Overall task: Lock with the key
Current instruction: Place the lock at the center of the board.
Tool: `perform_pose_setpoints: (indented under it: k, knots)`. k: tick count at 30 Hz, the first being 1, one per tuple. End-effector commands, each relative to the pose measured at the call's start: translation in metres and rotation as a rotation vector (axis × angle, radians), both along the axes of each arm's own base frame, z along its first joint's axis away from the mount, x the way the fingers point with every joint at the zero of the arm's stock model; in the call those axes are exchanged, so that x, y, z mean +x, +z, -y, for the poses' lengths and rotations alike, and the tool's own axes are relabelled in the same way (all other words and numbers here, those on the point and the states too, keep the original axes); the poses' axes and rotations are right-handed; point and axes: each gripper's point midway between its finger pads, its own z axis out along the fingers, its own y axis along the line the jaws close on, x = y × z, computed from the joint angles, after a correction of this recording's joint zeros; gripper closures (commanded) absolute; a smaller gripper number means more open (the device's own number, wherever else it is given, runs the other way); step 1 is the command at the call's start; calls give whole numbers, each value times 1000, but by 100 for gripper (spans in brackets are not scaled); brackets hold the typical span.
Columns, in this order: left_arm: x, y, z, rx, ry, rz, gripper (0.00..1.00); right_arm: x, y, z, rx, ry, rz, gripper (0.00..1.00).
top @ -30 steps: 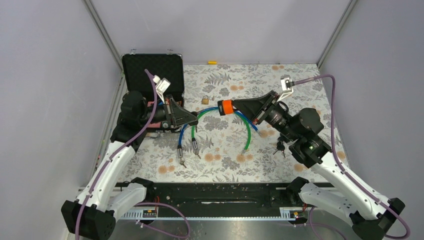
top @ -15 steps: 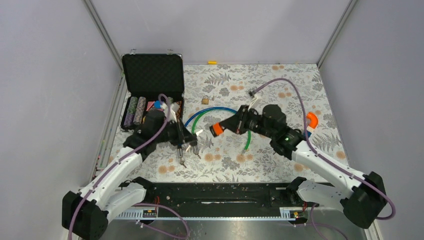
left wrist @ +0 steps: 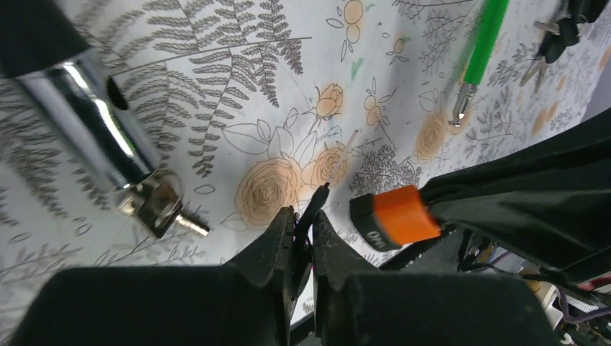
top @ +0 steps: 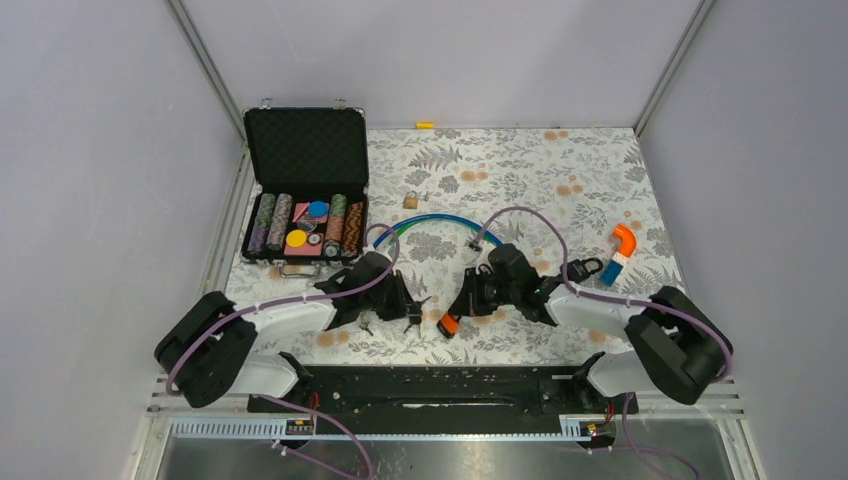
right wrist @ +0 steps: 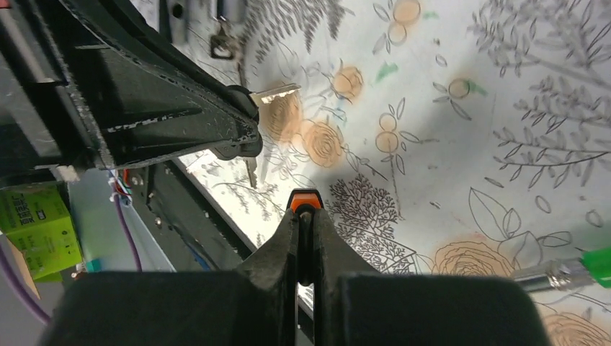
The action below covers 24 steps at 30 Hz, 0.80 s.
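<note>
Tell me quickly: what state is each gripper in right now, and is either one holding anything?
Left gripper: closed, pinching the key.
Right gripper: closed on a small orange object; what it is cannot be told.

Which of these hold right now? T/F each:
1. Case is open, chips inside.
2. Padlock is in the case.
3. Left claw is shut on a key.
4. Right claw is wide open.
1. The case is open with chips inside: true.
2. The padlock is in the case: false. It lies on the table, to the right of the case.
3. The left claw is shut on a key: true. The blade sticks out past its fingers.
4. The right claw is wide open: false. Its jaws are shut and a small orange object shows between them.
</note>
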Motion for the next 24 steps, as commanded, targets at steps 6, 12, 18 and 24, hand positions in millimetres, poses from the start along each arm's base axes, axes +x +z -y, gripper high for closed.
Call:
perform_pose_setpoints:
  k: [6,12,18,24]
  knots:
    - [9,-4,33,14,33,12,67,9,-16,-10,-11,-87,-24,87]
    - [14,19,16,83,45,77,36,18,-5,15,-121,-177,23,51]
    - [35,50,-4,200,100,188,28,27,10,46,-233,-299,77,34]
    - [59,46,-51,513,208,221,12,53,15,89,-396,-492,175,32]
